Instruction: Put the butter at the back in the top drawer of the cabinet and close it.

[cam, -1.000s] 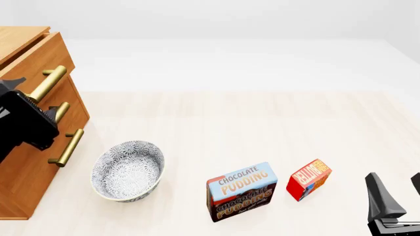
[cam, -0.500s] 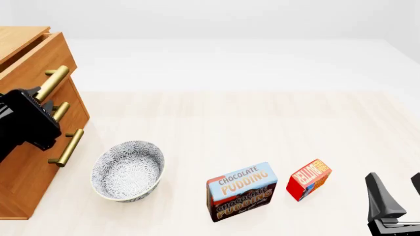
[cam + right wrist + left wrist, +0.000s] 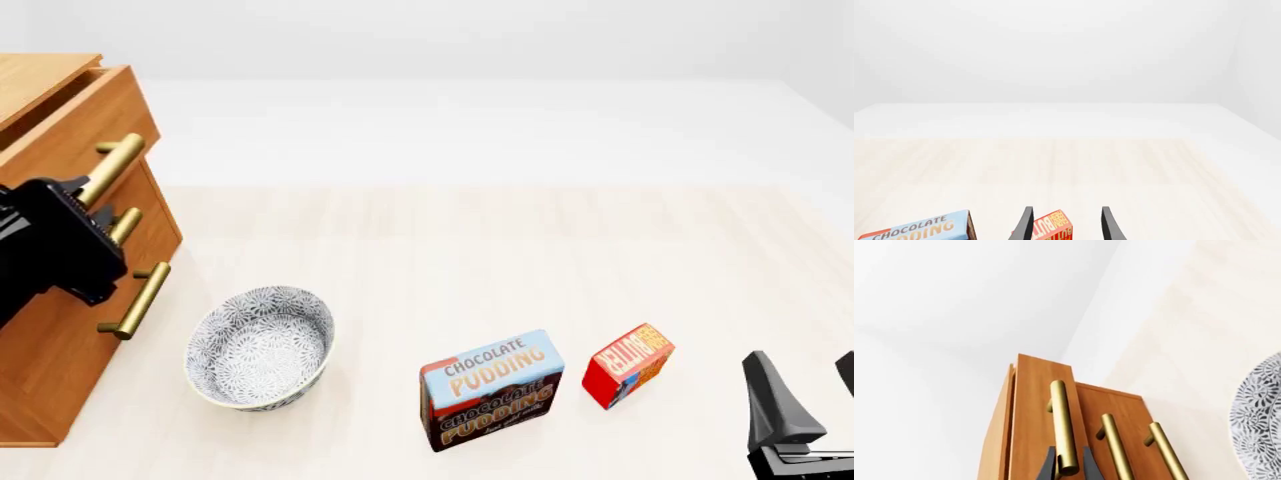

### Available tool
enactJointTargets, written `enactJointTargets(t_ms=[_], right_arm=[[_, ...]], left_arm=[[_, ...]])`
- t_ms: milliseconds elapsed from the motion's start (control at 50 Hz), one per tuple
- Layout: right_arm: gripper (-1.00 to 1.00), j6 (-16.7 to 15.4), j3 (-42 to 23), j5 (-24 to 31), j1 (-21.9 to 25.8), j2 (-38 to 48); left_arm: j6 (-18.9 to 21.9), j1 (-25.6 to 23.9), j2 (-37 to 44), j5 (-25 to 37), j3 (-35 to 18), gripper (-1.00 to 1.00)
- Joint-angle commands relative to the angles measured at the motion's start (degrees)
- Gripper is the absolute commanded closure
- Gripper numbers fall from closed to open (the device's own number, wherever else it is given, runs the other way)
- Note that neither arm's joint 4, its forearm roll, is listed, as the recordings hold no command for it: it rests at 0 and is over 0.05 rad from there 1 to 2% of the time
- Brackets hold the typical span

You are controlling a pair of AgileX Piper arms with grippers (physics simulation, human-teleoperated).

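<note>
The table (image 3: 534, 250) fills most of the front view, pale wood under white walls. At the left edge stands the cabinet (image 3: 54, 330), its top drawer (image 3: 74, 125) pulled slightly out of line with the fronts below. The left gripper (image 3: 83, 212) sits against that drawer's brass handle (image 3: 112, 165); in the left wrist view its dark fingers (image 3: 1047, 467) flank the near end of the bar (image 3: 1063, 427) closely on both sides, though I cannot tell whether they actually pinch it.

Lower left of centre sits a patterned bowl (image 3: 260, 347). To its right, at lower centre, stands the pudding box (image 3: 491, 390), and just right of that the butter (image 3: 627, 364), a small red box apart from its neighbour. At the lower right corner the right gripper (image 3: 801, 400) hangs spread open and empty; from its wrist view the butter (image 3: 1052, 227) shows between the parted fingers (image 3: 1024, 225), beyond them.
</note>
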Motion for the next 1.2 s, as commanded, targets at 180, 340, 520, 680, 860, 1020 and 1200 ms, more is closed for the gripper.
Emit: enactJointTargets(t_ms=[180,340,520,680,860,1020,1200], right_arm=[[-1.00,0.0,0.0,0.0,0.0,0.0],[-1.00,0.0,0.0,0.0,0.0,0.0],[-1.00,0.0,0.0,0.0,0.0,0.0],[-1.00,0.0,0.0,0.0,0.0,0.0],[-1.00,0.0,0.0,0.0,0.0,0.0],[-1.00,0.0,0.0,0.0,0.0,0.0],[-1.00,0.0,0.0,0.0,0.0,0.0]], left_arm=[[-1.2,-3.0,1.0,1.5,-2.9,1.00],[-1.5,-4.0,1.4,1.7,-3.5,1.00],[-2.0,-4.3,1.4,1.3,-2.8,1.00],[-2.4,-4.7,2.3,0.8,-2.5,1.00],[-2.7,-5.2,2.9,0.0,-1.5,1.00],[-3.2,-5.1,3.2,-0.3,-1.1,1.00],[-3.2,-5.9,3.6,0.0,-1.9,1.00]])
